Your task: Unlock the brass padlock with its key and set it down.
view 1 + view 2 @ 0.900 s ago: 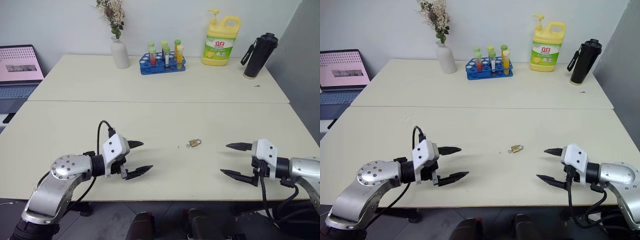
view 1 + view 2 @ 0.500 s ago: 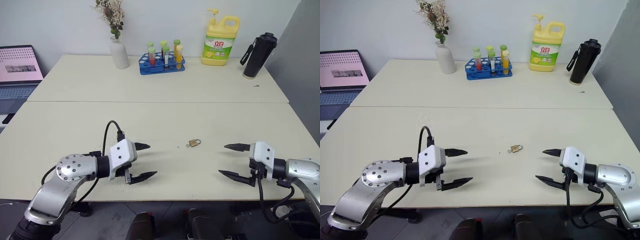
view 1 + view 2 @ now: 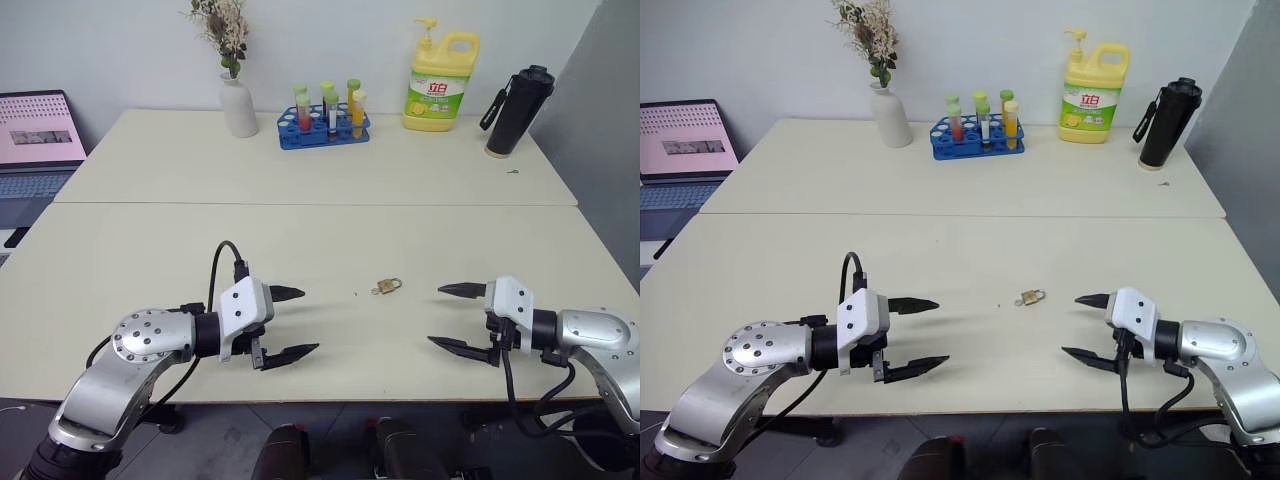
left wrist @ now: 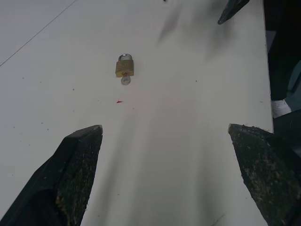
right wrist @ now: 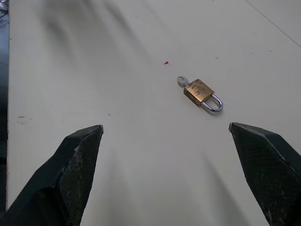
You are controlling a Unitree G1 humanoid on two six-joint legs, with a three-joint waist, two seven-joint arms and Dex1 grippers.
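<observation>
Two grippers: you have both low over the near edge of the surface [image 3: 150,250], tips pointing toward each other.
Left gripper [image 3: 294,323]: at about 8 o'clock from the padlock, jaws released and spread wide, nothing between them.
Right gripper [image 3: 445,316]: at about 4 o'clock from the padlock, jaws likewise released and empty.
Padlock [image 3: 390,286]: lying flat on the surface between your two grippers, apart from both, shackle closed.
Key [image 5: 181,80]: you can see its head sticking out of the padlock's body, at the end opposite the shackle.
Far edge: vase [image 3: 239,105] at 11 o'clock from the padlock, tube rack [image 3: 325,125] at 12, soap bottle [image 3: 441,82] and black flask [image 3: 517,110] toward 1.
Laptop [image 3: 38,140]: off the surface's left side, screen lit.
</observation>
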